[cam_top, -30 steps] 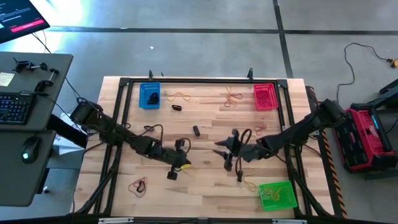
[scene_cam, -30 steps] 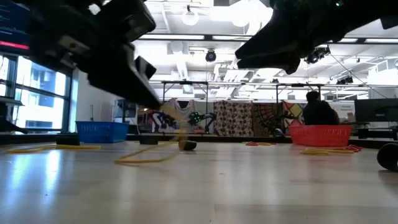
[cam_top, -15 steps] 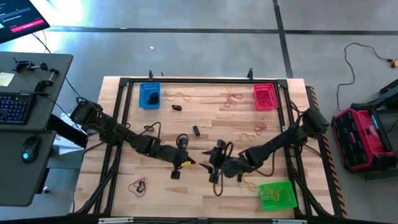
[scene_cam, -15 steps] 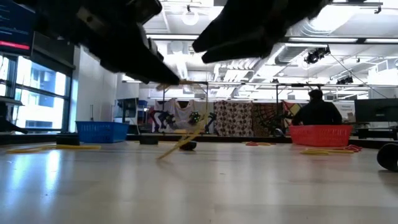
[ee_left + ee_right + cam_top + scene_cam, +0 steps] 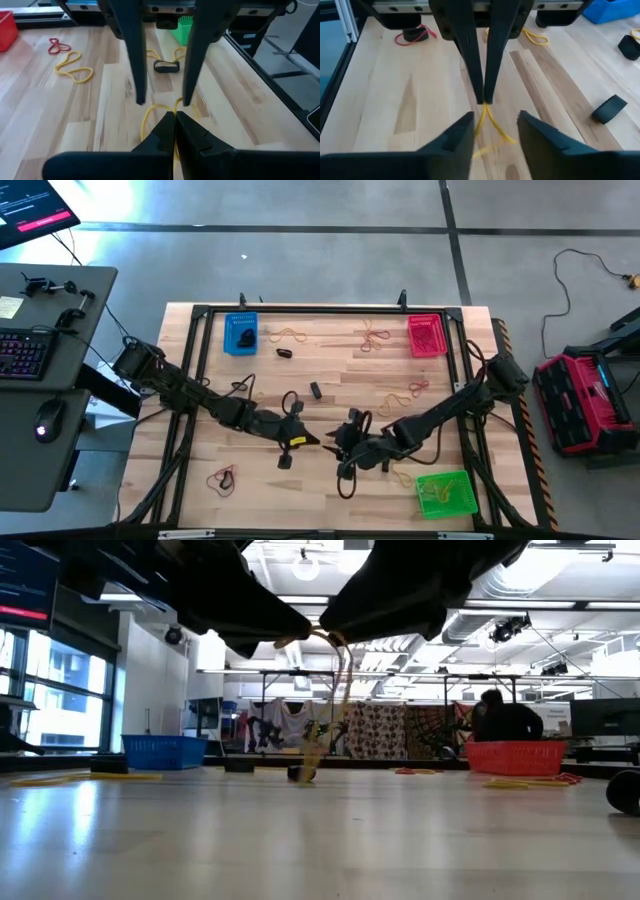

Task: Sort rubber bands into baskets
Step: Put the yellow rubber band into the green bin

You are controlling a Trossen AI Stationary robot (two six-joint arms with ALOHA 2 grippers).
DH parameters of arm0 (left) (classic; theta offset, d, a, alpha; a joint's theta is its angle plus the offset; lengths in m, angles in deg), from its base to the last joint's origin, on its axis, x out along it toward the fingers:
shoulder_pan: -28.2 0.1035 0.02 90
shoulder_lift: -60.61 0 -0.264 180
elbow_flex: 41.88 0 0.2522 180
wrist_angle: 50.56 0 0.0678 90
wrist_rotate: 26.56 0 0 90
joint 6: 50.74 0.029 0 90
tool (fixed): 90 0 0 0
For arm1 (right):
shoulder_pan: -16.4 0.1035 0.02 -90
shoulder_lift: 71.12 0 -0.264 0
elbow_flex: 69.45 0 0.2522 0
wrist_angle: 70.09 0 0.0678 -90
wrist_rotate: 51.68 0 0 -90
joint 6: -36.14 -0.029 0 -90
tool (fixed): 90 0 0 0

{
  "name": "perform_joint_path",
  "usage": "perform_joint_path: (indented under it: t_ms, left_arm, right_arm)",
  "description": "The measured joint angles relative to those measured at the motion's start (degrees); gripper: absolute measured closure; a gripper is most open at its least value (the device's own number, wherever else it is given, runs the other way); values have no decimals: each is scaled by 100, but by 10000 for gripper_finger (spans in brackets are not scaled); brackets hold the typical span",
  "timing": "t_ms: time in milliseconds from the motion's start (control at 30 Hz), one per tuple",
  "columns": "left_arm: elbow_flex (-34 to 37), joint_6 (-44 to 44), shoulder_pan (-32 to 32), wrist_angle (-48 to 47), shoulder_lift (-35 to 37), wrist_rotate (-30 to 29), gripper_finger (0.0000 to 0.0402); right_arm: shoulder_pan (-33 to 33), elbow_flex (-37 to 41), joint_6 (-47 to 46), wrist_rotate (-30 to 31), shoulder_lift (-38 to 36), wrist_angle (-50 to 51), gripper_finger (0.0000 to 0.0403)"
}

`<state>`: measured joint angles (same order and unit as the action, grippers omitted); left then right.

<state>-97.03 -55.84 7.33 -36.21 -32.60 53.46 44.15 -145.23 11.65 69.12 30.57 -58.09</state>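
Left gripper (image 5: 312, 440) mid-counter (image 5: 330, 395), jaws fully closed, pinching a yellow rubber band (image 5: 325, 705) that hangs off the surface. Right gripper (image 5: 327, 442) faces it tip to tip, jaws parted either side of the band, not gripping. Green basket (image 5: 446, 492) near the right arm

Left tool (image 5: 316, 441) has lifted the yellow band (image 5: 325, 705).

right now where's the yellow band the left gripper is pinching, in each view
High view: yellow rubber band at mid-table, between both grippers.
Low view: yellow rubber band hangs from the dark fingers, top centre.
Left wrist: beyond the shut tips.
Right wrist: below the shut tips.
Shared landmark: left gripper.
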Motion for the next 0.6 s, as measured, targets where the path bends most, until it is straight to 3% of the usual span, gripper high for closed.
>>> perform_joint_path:
  t_ms: [233,600]
  left_arm:
    - [0,47,-2,211,0,62,401]
    - [1,-67,-24,225,0,195,383]
  right_arm:
    - [-47,1,100,-156,0,27,383]
    - [-23,-134,382,-133,2,231,402]
